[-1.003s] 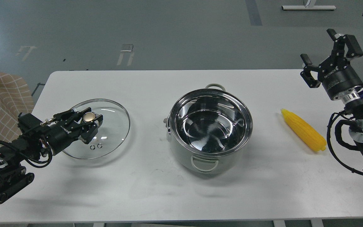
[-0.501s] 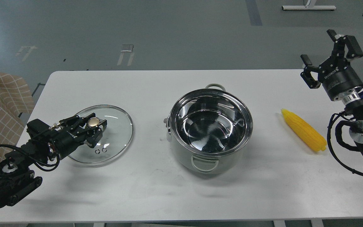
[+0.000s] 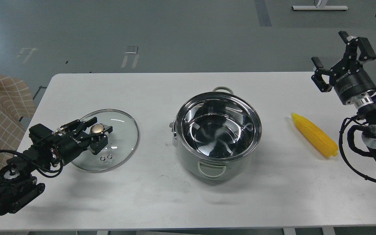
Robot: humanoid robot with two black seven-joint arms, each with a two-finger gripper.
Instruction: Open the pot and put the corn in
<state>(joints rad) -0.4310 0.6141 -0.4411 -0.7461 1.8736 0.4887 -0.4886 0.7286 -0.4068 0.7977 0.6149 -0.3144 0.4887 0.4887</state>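
Head view: round shiny stainless-steel pot (image 3: 218, 132) with mirror-like interior, uncovered, mid white matte surface (image 3: 162, 195). Left of it, flat round glass lid (image 3: 122, 130) lying down; left gripper (image 3: 96, 132), jaws around its brass-coloured knob (image 3: 97, 128), whether clamped or loosened cannot tell. Bright yellow ribbed corn cob (image 3: 314, 134) right of pot, well apart, tapered tip pointing far-left. Right gripper (image 3: 339, 55) raised, jaws spread, empty.
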